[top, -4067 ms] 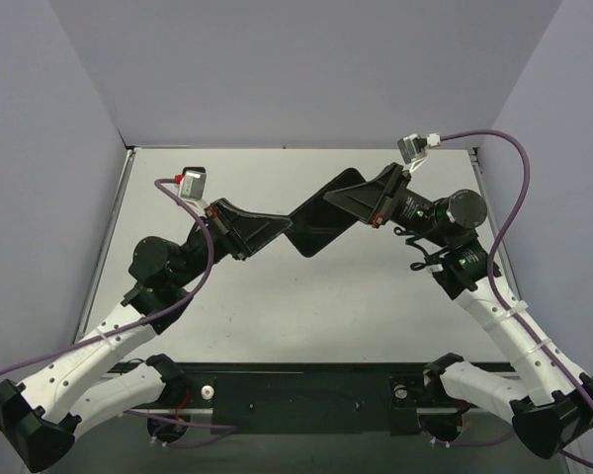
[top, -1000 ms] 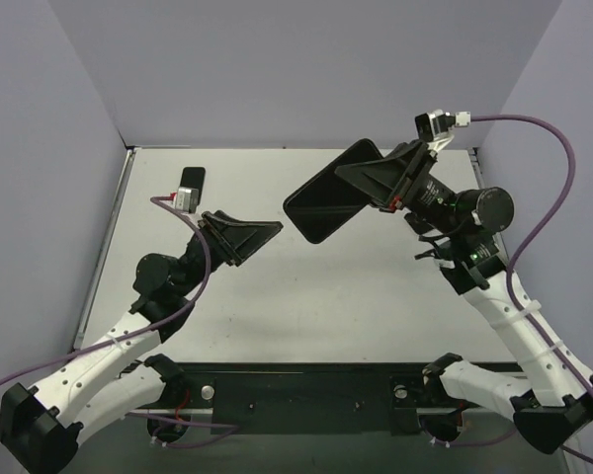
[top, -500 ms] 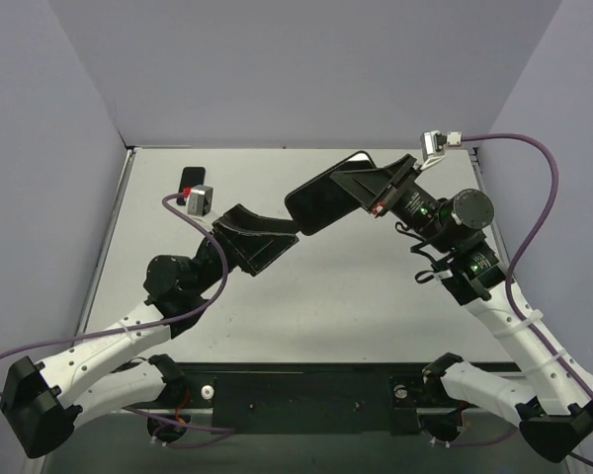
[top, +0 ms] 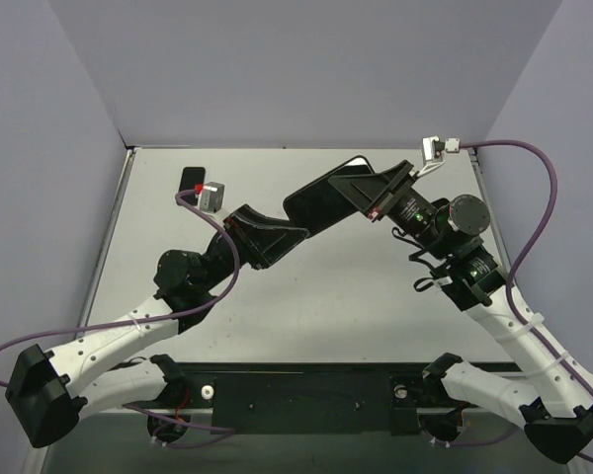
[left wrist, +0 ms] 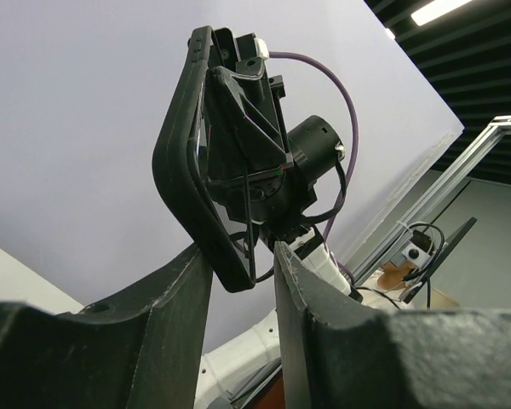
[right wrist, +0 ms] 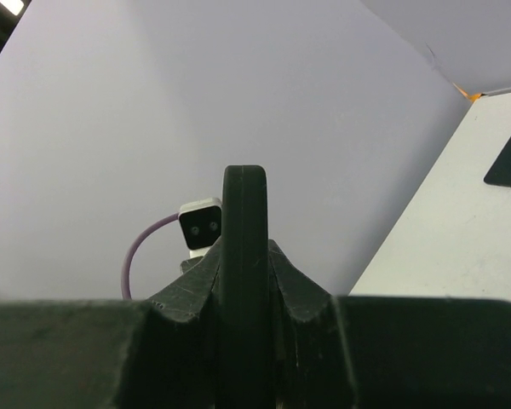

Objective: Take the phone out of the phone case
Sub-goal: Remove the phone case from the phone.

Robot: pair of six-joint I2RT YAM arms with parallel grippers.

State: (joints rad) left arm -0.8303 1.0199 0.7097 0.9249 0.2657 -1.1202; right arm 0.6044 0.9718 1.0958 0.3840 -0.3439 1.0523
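Note:
A black phone in its case [top: 321,196] is held in the air over the middle of the table, tilted down to the left. My right gripper [top: 364,194] is shut on its upper right end; in the right wrist view the case edge [right wrist: 243,213] stands clamped between both fingers [right wrist: 294,290]. My left gripper [top: 293,229] is at the lower left end. In the left wrist view the case's corner [left wrist: 226,260] sits between the open fingers [left wrist: 311,290], with a gap on the right side.
A small black rectangular object [top: 191,179] lies on the table [top: 326,296] at the far left, also seen in the right wrist view as the black object [right wrist: 507,153]. Purple cables loop off both wrists. Grey walls close off three sides.
The right arm has turned the cased phone a little. The left gripper has come to the right from a gap away until its fingers straddle the case's lower corner.

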